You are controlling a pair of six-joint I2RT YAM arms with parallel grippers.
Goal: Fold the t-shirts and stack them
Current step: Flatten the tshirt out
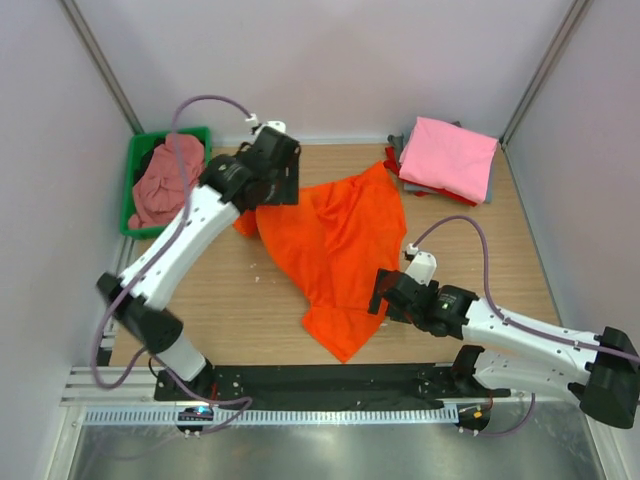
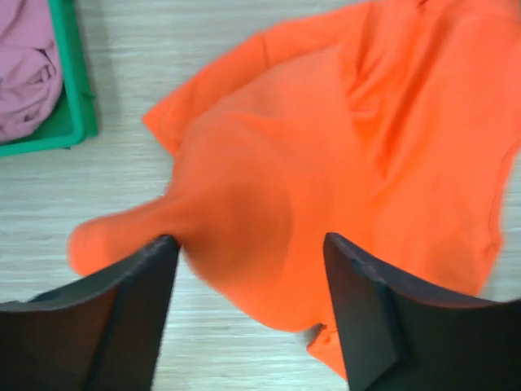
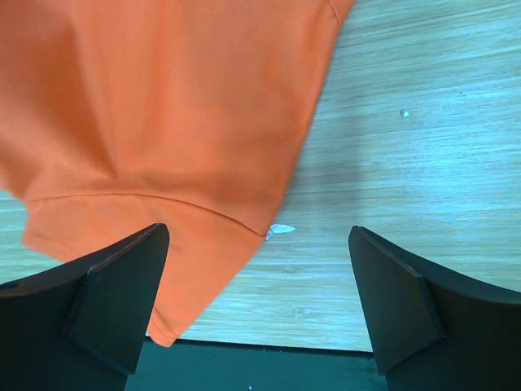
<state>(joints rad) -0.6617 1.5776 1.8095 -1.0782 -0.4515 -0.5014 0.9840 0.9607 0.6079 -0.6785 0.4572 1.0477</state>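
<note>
top external view: the left gripper sits over the upper left edge of the orange t-shirt, which lies spread and creased at the centre of the table. its opening cannot be read from this view. the right gripper is just beside the shirt's lower right edge, low over the table. a folded pink t-shirt tops a stack at the upper right, with grey and red layers showing under it. a green bin at the upper left holds a dusty-pink t-shirt.

left wrist view: the fingers stand wide apart and released. a blurred bulge of orange cloth lies between them. whether it touches the pads cannot be told. the bin corner shows at the upper left of the frame.

right wrist view: the fingers are spread wide and grasp nothing. the shirt hem fills the upper left of the frame and passes behind the left-side finger. bare wood lies under the rest of the gap. a small white tag shows at the hem edge, a detail clearest here.
</note>
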